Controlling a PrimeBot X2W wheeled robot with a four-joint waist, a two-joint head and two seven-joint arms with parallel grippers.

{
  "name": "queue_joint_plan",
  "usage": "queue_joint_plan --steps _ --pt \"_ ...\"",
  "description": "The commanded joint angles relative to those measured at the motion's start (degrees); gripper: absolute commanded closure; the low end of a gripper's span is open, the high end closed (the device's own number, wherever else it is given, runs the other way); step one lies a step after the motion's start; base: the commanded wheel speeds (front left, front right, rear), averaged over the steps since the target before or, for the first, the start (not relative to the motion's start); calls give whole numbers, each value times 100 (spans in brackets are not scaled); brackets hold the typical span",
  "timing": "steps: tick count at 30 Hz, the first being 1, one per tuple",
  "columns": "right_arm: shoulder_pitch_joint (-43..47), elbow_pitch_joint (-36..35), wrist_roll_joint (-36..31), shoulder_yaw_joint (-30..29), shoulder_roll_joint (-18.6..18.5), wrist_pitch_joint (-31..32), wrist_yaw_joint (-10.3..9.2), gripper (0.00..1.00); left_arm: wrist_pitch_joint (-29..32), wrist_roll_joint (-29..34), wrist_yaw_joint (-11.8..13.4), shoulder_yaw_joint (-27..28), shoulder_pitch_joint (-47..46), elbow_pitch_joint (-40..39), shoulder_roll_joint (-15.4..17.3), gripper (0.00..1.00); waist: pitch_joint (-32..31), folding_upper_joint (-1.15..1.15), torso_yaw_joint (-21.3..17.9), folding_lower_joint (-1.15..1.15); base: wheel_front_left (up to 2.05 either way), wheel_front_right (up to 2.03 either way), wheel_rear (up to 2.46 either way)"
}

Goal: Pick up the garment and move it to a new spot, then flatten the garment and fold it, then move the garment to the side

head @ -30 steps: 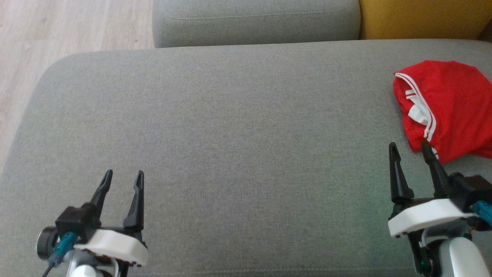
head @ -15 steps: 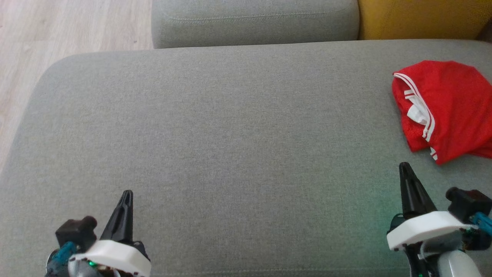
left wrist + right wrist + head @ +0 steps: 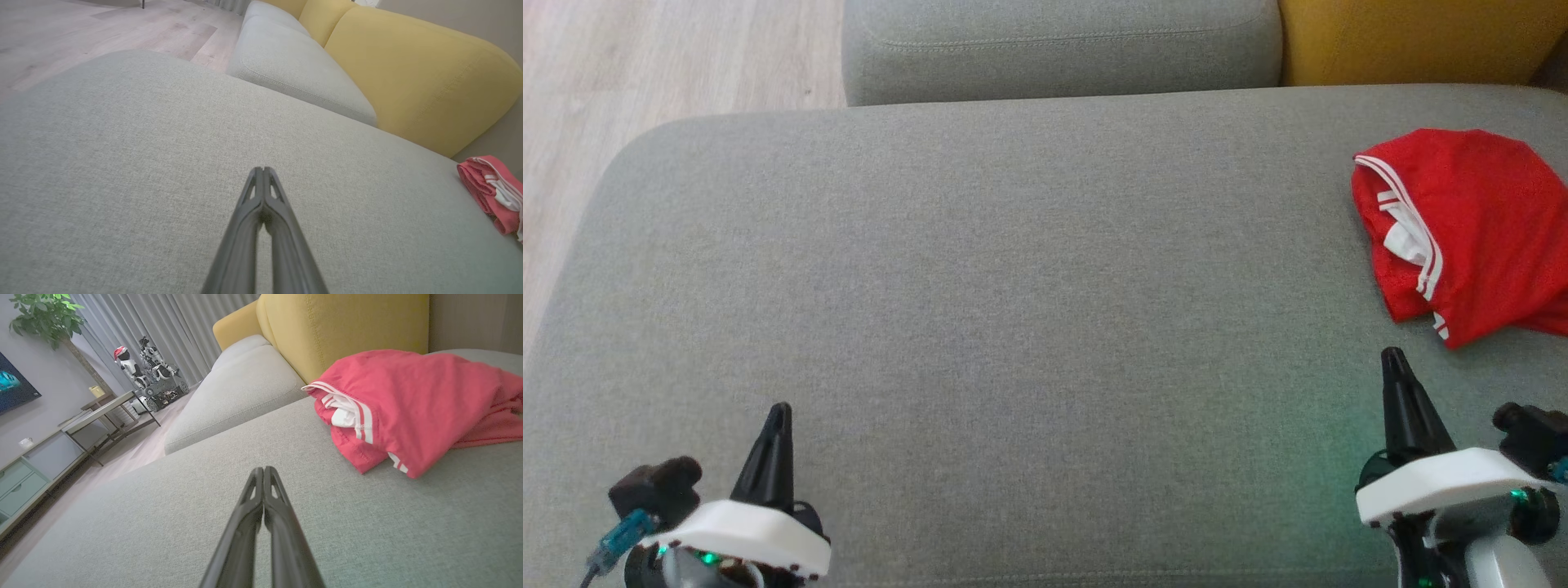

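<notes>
Garment (image 3: pixel 1474 233): red cloth with white stripe trim, crumpled in a loose heap at the far right of the grey seat cushion (image 3: pixel 1013 286). Right edge cut off by the head view. Touched by neither claw.

Nearest, lower left of head view: left claw (image 3: pixel 778 415), clenched, both fingers pressed into one dark point, nothing between them. Sits over bare cushion fabric; contact with the weave impossible to tell. Well apart from the garment.

Lower right: right claw (image 3: pixel 1393 361), likewise clenched and empty, tip aimed up the view. Stops just short of the garment's near hem, with a strip of bare cushion between tip and cloth. In right wrist view, points to the left of the heap, where a white inner lining and a striped band show at the fold.

Middle ground: wide stretch of bare grey weave between the two claws and on past them.

Farther: second grey cushion (image 3: pixel 1062 49) butting the far edge of the seat. Yellow backrest (image 3: pixel 1413 41) beside it on the right, directly behind the garment. Pale wood floor (image 3: pixel 670 65) at upper left.

Farthest, in right wrist view: low table (image 3: pixel 107 406), small robot figure (image 3: pixel 141 371) by grey curtains (image 3: pixel 175 318), leafy plant (image 3: pixel 45 318) at top left.
</notes>
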Motion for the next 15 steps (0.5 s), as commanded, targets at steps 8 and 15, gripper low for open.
queue_joint_plan --steps 8,15 --pt "-329 -102 624 -50 -18 74 -1 100 128 -575 -77 208 -368 -117 -19 100 -12 0 -15 0 0 0 0" --pt "-364 -52 1097 -74 -20 117 -2 100 236 -1019 -117 294 -418 -92 -58 100 -22 0 -28 0 0 0 0"
